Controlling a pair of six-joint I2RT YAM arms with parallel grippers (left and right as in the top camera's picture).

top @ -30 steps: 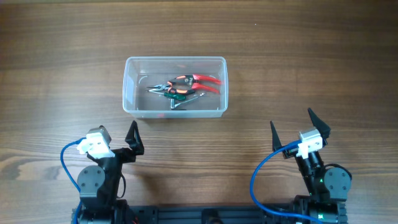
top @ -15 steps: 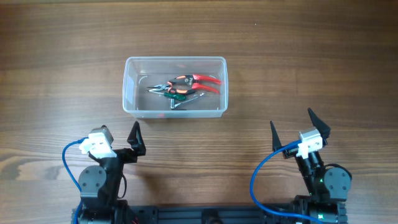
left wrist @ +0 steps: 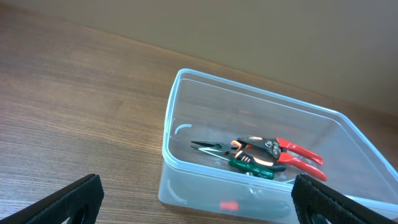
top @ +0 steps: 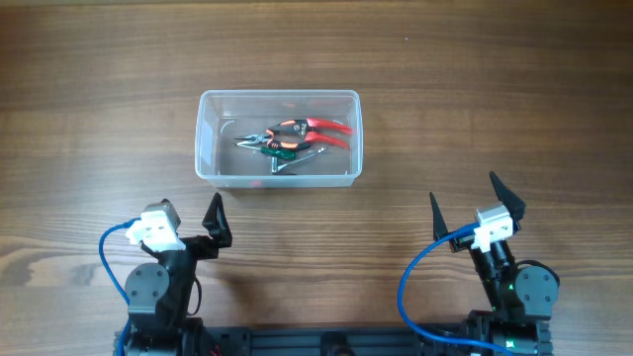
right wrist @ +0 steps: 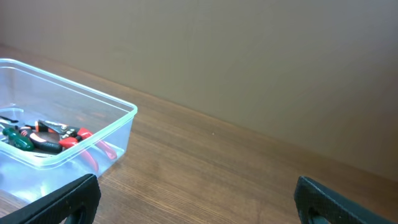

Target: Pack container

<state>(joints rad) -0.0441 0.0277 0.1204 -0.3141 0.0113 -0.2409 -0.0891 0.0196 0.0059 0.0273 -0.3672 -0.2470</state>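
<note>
The clear plastic container [top: 210, 163] sits on the wooden table at centre-left. Inside lie red-handled pliers [top: 318, 131], a green-handled tool [top: 282, 152] and a small metal piece. It also shows in the left wrist view [left wrist: 177, 106] and at the left of the right wrist view [right wrist: 118, 134]. My left gripper [top: 188, 220] is open and empty near the table's front edge, below the container. My right gripper [top: 463, 203] is open and empty at the front right, well apart from the container.
The wooden table [top: 495, 99] spreads around the container. Blue cables loop beside each arm base [top: 109, 259]. A plain beige wall stands behind the table in the wrist views [right wrist: 249, 62].
</note>
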